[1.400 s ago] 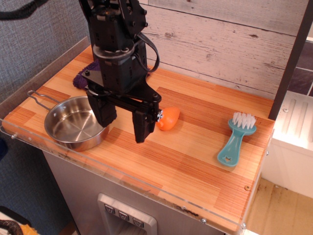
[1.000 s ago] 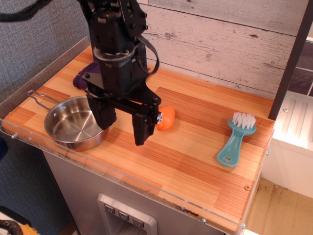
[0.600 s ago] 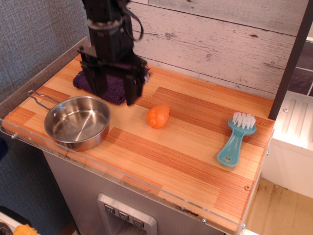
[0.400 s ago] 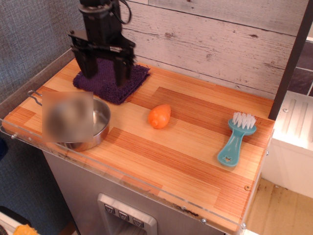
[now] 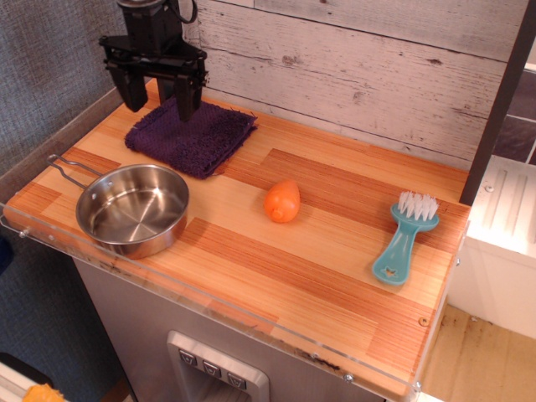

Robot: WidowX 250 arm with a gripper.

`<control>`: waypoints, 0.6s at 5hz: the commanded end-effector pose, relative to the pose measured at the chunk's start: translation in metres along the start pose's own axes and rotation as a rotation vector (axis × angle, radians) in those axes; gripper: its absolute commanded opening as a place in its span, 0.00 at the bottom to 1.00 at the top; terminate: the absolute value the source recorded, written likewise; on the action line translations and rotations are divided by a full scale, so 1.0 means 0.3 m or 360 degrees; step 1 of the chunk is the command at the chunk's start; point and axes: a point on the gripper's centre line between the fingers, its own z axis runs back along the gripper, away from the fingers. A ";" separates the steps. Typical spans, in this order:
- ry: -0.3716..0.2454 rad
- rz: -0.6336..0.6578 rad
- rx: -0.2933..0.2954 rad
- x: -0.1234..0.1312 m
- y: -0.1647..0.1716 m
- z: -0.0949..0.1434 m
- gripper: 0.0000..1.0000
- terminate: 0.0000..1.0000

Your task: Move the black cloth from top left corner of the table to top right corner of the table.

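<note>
Gripper [image 5: 157,99] hangs wide open over the black cloth [image 5: 193,137], far-left on the plank table [image 5: 335,251]; whitewashed boards behind.

- matte black two-finger robot gripper [image 5: 159,96], blocky flat fingers [image 5: 188,96] with squared tips
- black horizontal crossbar above the fingers
- dark cylindrical wrist housing on top, slightly glossy
- thin black cable looping at its right side

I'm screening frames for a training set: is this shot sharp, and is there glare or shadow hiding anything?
In the observation.image view everything is in focus. The pan shows soft reflections but no blown-out glare. The open gripper is sharp and casts little shadow on the black cloth, whose dark nap still reads clearly against the table.
</note>
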 end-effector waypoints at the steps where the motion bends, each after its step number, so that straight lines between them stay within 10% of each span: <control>1: -0.0112 -0.0005 0.0051 0.117 0.035 -0.001 1.00 0.00; 3: -0.0165 -0.0144 0.0056 0.134 -0.021 -0.068 1.00 0.00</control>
